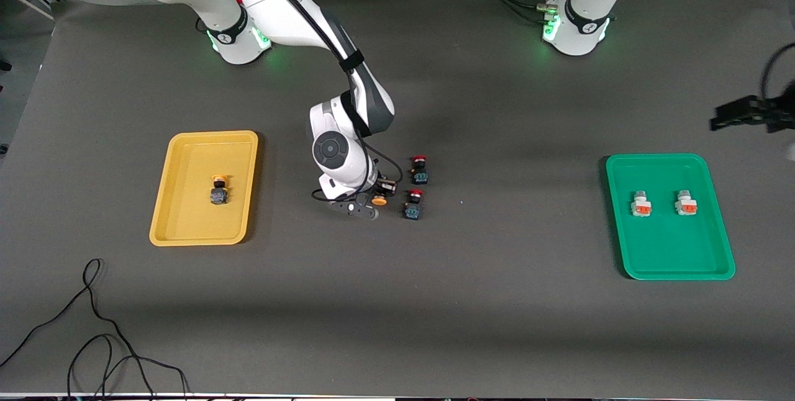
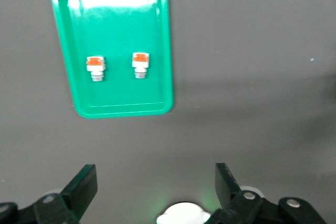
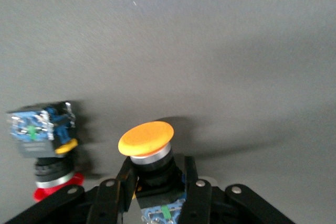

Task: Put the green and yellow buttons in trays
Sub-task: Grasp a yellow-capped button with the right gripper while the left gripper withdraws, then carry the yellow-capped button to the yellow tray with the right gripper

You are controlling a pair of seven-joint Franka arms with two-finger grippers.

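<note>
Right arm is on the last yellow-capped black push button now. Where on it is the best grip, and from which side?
Grip the black body just under the round cap, as the right gripper does now: shut on the yellow-capped black push button, a finger on each flat side of the body. The wide cap overhangs the fingers, which should guard against slipping. The left gripper moves, open, high above the table.

left gripper (image 1: pixel 745 114) blurred, cropped at frame's 3 o'clock edge, held button (image 3: pixel 149 153) body half-hidden by right gripper's fingers (image 3: pixel 126 184)
</note>
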